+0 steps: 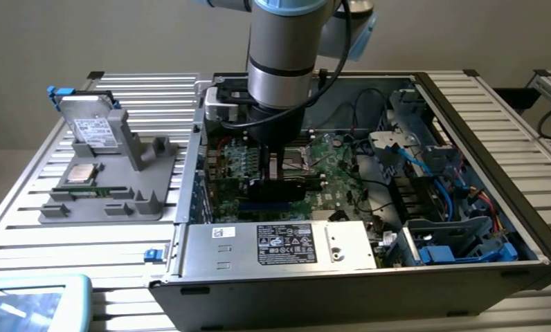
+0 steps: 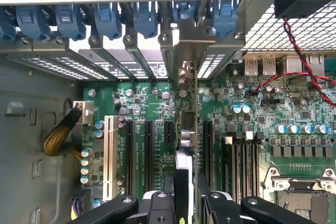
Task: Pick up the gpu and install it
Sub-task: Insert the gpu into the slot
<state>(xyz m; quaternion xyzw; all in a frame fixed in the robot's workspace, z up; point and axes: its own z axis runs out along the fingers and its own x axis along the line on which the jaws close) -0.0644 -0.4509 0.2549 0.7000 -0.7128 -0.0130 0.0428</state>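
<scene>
Gpu (image 1: 277, 190) in gripper (image 2: 185, 184), edge-on over motherboard (image 2: 236, 124)

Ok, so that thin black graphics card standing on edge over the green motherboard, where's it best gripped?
By its upper long edge, from straight above, with the fingers on its two flat faces. The thin black graphics card stands on edge with its lower edge facing the green motherboard slots, so only the top is free. The gripper holds it that way.

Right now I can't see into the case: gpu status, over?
End effector shut on gpu. Card on edge, low over motherboard slots; seating not confirmed. No obstruction seen at the slot.
</scene>
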